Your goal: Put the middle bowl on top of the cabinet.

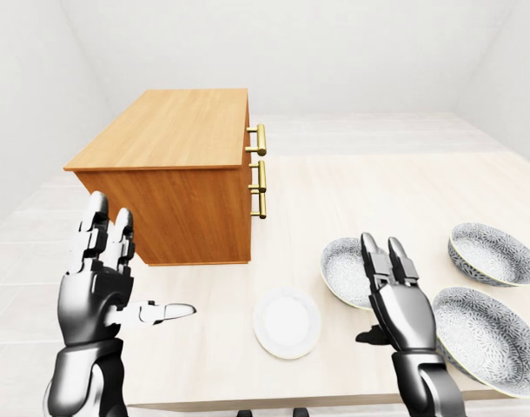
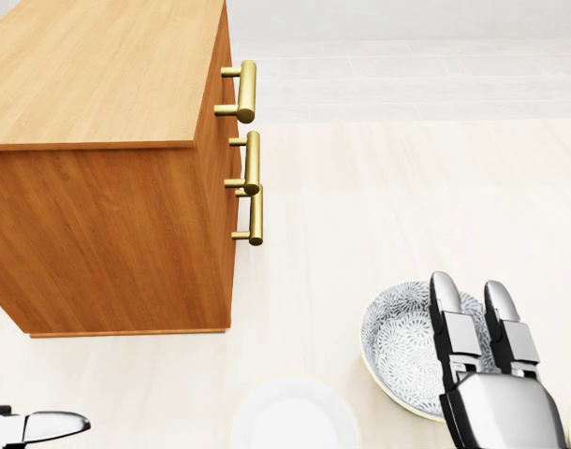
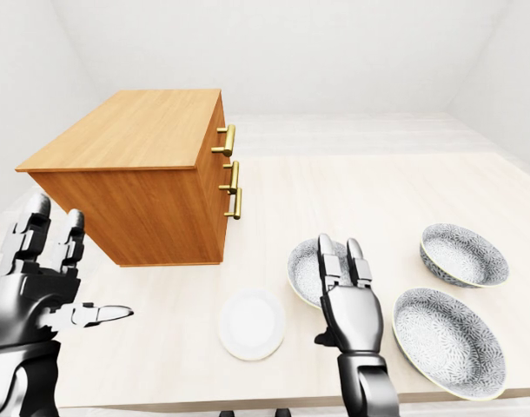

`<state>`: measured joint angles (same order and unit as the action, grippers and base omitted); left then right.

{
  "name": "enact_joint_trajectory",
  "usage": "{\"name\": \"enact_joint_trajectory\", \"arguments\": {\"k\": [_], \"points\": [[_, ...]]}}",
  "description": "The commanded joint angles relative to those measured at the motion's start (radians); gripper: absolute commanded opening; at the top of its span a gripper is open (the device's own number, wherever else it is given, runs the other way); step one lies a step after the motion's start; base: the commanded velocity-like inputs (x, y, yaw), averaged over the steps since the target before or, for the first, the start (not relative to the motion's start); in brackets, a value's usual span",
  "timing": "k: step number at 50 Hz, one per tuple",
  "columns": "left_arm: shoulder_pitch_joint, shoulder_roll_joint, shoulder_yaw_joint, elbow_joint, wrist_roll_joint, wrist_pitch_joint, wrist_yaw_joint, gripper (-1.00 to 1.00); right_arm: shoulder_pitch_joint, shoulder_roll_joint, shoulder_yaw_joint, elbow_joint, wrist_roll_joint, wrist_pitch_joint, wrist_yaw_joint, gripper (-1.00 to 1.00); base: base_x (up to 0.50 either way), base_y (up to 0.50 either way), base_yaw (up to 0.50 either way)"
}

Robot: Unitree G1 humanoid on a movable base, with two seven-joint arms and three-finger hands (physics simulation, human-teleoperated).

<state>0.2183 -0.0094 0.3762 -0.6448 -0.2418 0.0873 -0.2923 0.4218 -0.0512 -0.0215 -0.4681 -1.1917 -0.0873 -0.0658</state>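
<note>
Three grey patterned bowls sit on the pale table (image 1: 378, 187) in the left-eye view. One bowl (image 1: 343, 265) is just right of centre, a second bowl (image 1: 495, 252) is at the right edge, and a wider third bowl (image 1: 486, 339) is at the lower right. The wooden cabinet (image 1: 174, 169) stands on the table's upper left, its flat top bare. My right hand (image 1: 376, 282) is open, fingers upright, covering part of the centre bowl in this view. My left hand (image 1: 130, 265) is open at the lower left, below the cabinet, holding nothing.
A small white plate (image 1: 287, 323) lies between my two hands near the table's bottom edge. Brass drawer handles (image 1: 260, 169) stick out of the cabinet's right face toward the bowls. White walls surround the table.
</note>
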Motion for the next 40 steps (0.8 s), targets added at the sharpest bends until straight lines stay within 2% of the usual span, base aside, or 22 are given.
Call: {"name": "enact_joint_trajectory", "arguments": {"k": [1,18,40], "points": [[0.006,-0.004,0.014,-0.002,-0.007,0.000,-0.007,1.00,0.015,0.001,0.014,0.019,-0.062,0.000,-0.022,1.00,0.00,0.00,0.00],[0.008,-0.005,0.027,0.011,-0.016,0.000,-0.020,1.00,-0.011,-0.022,0.041,0.134,-0.174,0.000,-0.086,1.00,0.00,0.00,0.00],[0.018,-0.012,0.031,-0.008,-0.021,0.000,-0.028,1.00,-0.059,-0.049,0.062,0.223,-0.175,0.000,-0.117,1.00,0.00,0.00,0.00]]}}
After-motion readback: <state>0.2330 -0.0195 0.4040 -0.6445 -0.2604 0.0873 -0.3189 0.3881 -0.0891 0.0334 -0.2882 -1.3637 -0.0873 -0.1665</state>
